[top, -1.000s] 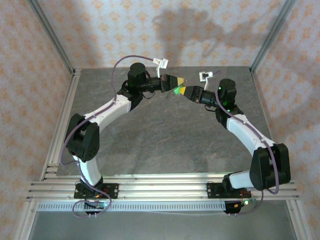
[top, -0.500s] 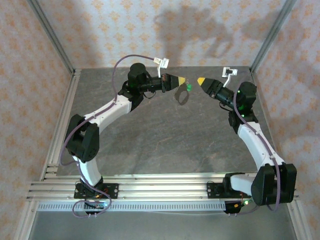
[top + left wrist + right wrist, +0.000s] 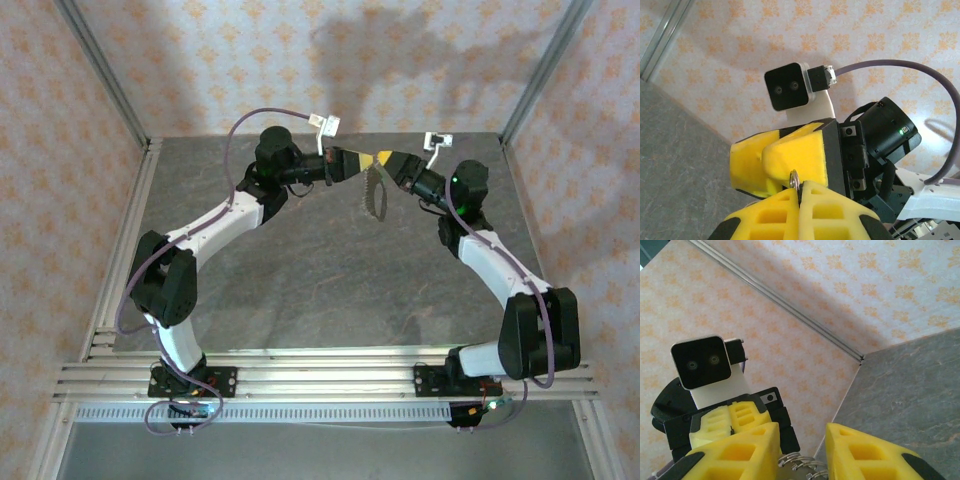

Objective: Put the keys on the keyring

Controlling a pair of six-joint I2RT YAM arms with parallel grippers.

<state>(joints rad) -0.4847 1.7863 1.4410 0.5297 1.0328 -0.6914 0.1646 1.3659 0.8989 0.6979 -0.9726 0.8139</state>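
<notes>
Above the far middle of the table, my left gripper (image 3: 364,161) and right gripper (image 3: 383,159) meet tip to tip. The keyring hangs below them as a coiled loop. In the left wrist view my left gripper (image 3: 800,186) is shut on the keyring (image 3: 795,177), whose thin metal edge sticks up between the pads. The right gripper's yellow fingers (image 3: 790,155) stand just behind it. In the right wrist view my right gripper (image 3: 802,440) is open, with wire ring coils (image 3: 800,461) lying across the gap. I cannot tell whether the fingers touch them.
The grey stone-look table (image 3: 320,270) lies under both arms. Aluminium rails run along its left side (image 3: 125,250) and near edge (image 3: 320,375). Slanted frame posts (image 3: 540,70) stand at the back corners before a patterned wall.
The right gripper drew away to the right half a second ago and has come back to the left gripper's tip. The keyring now hangs between them. The left arm has stayed put.
</notes>
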